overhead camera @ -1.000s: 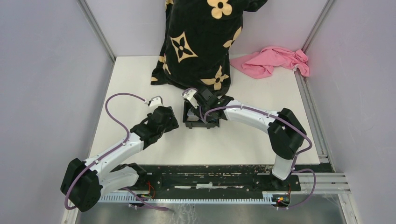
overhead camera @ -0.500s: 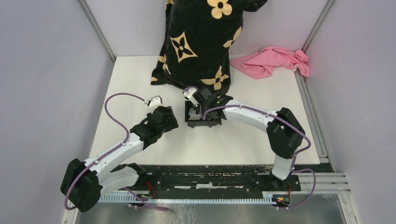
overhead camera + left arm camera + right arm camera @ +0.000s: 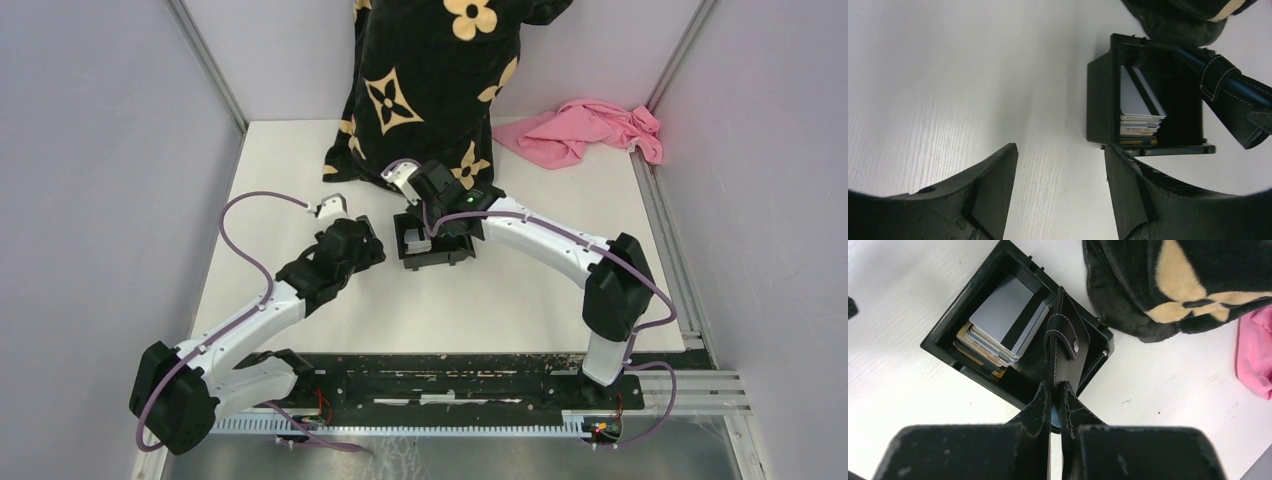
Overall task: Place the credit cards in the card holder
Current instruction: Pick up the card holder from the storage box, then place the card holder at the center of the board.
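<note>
While my right gripper (image 3: 1057, 388) is clamped narrow on the near edge of the small black folding stitched-leather card holder (image 3: 1067, 346), the step in hand is, as I judge it, retrieval of that case from the shallow square black plastic tray (image 3: 950, 325).

Position of parts:
1. The card holder is held on edge, folded, with its snap flap fastened. It is in my right gripper at the right part of the tray, just beside the stack. I cannot tell whether its far end touches the tray floor.
2. The thin rectangular plastic credit cards (image 3: 1000, 320) lie stacked in the left part of the same tray. The top card is whitish-grey with a dark stripe. None is in the case yet.
3. My left gripper (image 3: 1060, 150) hovers with its jaws wide and nothing between them, over the bare white table (image 3: 560, 290), near the left wall of the tray.
4. A black plush fabric with beige flower shapes (image 3: 1168, 285) lies touching, or nearly touching, the far corner of the tray.

Next move, as I judge it:
1. Keep raising the card holder straight up until it clears the tray wall, keeping it off the plush fabric.
2. Lay it on open table within reach of my left gripper.
3. Undo the flap and spread the case, one gripper bracing it, so the pockets face up.
4. Only then take the top card

Caution: my hold is at the very edge of the case, so I expect it to swing or slip if I move quickly
</note>
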{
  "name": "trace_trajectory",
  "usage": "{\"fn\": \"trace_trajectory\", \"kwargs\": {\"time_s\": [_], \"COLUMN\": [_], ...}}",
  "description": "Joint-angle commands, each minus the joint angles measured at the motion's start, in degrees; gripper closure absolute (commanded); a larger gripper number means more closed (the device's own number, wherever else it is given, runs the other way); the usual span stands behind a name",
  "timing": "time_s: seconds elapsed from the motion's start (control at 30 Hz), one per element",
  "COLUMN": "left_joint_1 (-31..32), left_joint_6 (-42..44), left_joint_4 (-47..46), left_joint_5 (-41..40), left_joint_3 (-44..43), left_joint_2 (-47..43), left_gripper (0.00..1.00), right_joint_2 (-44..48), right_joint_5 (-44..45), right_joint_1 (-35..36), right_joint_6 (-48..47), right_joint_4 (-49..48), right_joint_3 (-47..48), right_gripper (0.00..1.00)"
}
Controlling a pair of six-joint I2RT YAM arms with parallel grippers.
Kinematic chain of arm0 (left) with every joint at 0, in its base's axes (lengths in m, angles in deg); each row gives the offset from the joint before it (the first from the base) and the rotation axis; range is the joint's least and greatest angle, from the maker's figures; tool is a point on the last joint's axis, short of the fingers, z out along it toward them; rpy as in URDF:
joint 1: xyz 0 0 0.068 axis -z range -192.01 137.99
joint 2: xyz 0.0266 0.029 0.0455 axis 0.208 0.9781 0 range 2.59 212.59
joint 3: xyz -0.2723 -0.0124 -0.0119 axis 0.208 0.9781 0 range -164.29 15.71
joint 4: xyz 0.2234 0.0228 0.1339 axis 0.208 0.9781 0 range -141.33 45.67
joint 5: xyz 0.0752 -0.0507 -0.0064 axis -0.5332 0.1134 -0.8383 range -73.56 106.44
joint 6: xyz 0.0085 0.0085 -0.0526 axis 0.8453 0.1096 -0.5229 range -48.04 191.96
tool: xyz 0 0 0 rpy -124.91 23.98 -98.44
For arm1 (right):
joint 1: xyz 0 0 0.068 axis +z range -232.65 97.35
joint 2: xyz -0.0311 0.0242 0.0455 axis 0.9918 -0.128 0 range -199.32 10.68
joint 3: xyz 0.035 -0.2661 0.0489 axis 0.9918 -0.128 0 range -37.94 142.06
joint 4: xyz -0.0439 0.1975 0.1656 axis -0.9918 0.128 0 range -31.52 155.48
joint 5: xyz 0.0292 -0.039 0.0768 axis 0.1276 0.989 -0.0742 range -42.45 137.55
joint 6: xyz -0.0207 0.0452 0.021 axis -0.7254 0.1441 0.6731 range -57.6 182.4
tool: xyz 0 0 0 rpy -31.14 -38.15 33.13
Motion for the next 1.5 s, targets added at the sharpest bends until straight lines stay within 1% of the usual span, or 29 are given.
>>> {"fn": "trace_trajectory", "kwargs": {"time_s": [0.0,0.1,0.23,0.4,0.5,0.6,0.73,0.83,1.0,1.17,1.4,1.47], "left_joint_1": [0.3,0.3,0.3,0.2,0.3,0.3,0.3,0.3,0.3,0.4,0.3,0.4], "left_joint_6": [2.6,2.8,2.5,-1.7,-4.9,-7.3,-10.2,-12.4,-14.6,-15.5,-15.4,-15.2], "left_joint_4": [-4.7,-5.6,-4.7,1.9,6.5,9.6,11.9,13.0,13.0,13.6,13.9,14.7], "left_joint_5": [1.3,2.2,1.8,-2.5,-4.0,-3.8,-3.5,-3.3,-1.6,-0.4,1.2,1.1], "left_joint_3": [-3.6,-4.2,-6.0,-9.2,-9.9,-9.3,-7.0,-5.0,-1.8,0.0,0.8,0.2], "left_joint_2": [-1.7,-2.4,-3.0,-3.0,-2.7,-2.6,-3.3,-4.3,-5.9,-7.1,-8.3,-8.0], "left_gripper": [0.28,0.28,0.28,0.28,0.29,0.34,0.4,0.42,0.45,0.48,0.49,0.49], "right_joint_2": [4.3,6.0,9.8,15.5,18.2,20.7,23.6,24.9,25.1,24.1,19.5,17.7], "right_joint_5": [-0.2,-1.9,-3.5,-2.9,-0.7,3.3,7.4,10.4,16.8,21.3,21.2,19.9], "right_joint_1": [-0.3,-0.3,-0.2,1.9,4.9,9.3,14.5,18.7,24.4,27.7,29.9,30.3], "right_joint_6": [2.6,4.5,5.7,6.1,6.2,6.4,7.1,7.2,7.3,7.8,10.3,11.2], "right_joint_4": [4.0,5.8,5.6,3.5,3.4,3.0,0.8,-1.5,-8.5,-16.5,-22.0,-22.7], "right_joint_3": [5.7,6.1,3.3,-3.3,-6.6,-10.4,-16.6,-21.1,-29.7,-37.3,-41.4,-41.3], "right_gripper": [0.99,0.99,0.99,0.99,0.99,0.99,0.99,0.99,0.99,0.99,0.99,0.95]}}
